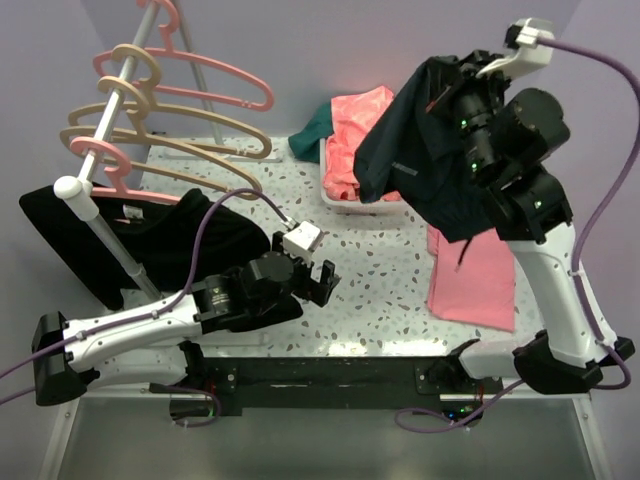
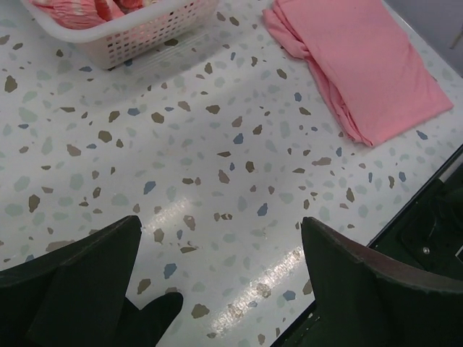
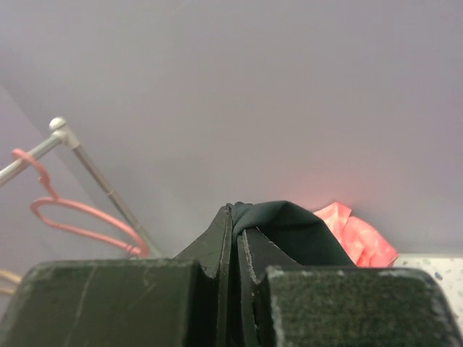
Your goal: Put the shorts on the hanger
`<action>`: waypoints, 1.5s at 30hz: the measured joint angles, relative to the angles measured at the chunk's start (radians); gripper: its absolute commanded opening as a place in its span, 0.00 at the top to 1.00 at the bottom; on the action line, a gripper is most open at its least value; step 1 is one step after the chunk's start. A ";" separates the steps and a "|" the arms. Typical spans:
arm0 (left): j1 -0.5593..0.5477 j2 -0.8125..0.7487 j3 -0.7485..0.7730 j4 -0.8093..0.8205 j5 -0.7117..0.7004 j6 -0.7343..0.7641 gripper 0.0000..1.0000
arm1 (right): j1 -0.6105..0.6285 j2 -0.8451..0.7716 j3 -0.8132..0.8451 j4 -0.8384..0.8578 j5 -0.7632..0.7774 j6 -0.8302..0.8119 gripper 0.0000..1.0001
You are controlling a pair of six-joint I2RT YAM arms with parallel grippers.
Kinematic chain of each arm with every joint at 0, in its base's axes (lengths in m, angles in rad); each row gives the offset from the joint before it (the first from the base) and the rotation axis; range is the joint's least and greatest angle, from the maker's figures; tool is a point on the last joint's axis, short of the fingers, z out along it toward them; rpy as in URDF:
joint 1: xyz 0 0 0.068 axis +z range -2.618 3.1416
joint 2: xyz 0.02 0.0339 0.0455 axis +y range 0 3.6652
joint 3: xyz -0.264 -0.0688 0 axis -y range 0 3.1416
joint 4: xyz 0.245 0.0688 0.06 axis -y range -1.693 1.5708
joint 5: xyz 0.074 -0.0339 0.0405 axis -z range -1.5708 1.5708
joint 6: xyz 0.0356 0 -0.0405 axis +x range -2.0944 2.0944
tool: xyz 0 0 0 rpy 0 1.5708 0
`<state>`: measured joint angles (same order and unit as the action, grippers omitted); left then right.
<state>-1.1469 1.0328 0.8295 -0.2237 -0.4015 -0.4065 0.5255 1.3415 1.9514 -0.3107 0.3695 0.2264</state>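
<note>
1. Several hangers crowded the rack (image 1: 110,235) at the far left, pink and beige mixed. The hanger (image 1: 255,145) wanted was a beige one, touching or nearly touching its neighbours, so a reach there could have taken a pink one or knocked others off the rail.
2. A black T-shirt (image 1: 150,235) hung from the front pink hanger on the rack, where a dropped hanger might have tangled.
3. The left gripper (image 2: 221,267) hovered low over the speckled table (image 2: 217,144), its fingers spread wide and holding nothing. With the hanger unsupported, feeding fabric onto it would probably have set it swinging.
4. The white basket (image 1: 345,205) sat behind the centre, below the raised cloth. A low carry leftward could have dragged the hem across its rim.
5. The right gripper (image 3: 235,224) was clamped tight on a fold of the shorts (image 1: 420,150), held high and well apart from the rack. They hung bunched and draped against the arm, and a single pinch might have slipped or snagged on the wrist.
6. A folded pink garment (image 1: 475,280) lay beneath, at the right.
</note>
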 measured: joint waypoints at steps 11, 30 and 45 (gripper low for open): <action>-0.055 0.119 0.001 0.063 0.111 0.006 0.18 | 0.036 0.322 -0.285 -0.125 -0.002 0.062 0.08; -0.156 0.715 0.219 0.199 -0.161 -0.047 0.14 | -0.147 -0.360 -1.148 -0.150 0.063 0.277 0.09; -0.153 0.889 0.285 0.230 -0.337 -0.158 1.00 | -0.152 -0.453 -1.199 -0.176 0.066 0.320 0.11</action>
<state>-1.2999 1.9221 1.1145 0.0067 -0.7387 -0.5648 0.3737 0.8886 0.7528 -0.4866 0.4355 0.5465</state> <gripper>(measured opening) 0.068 0.901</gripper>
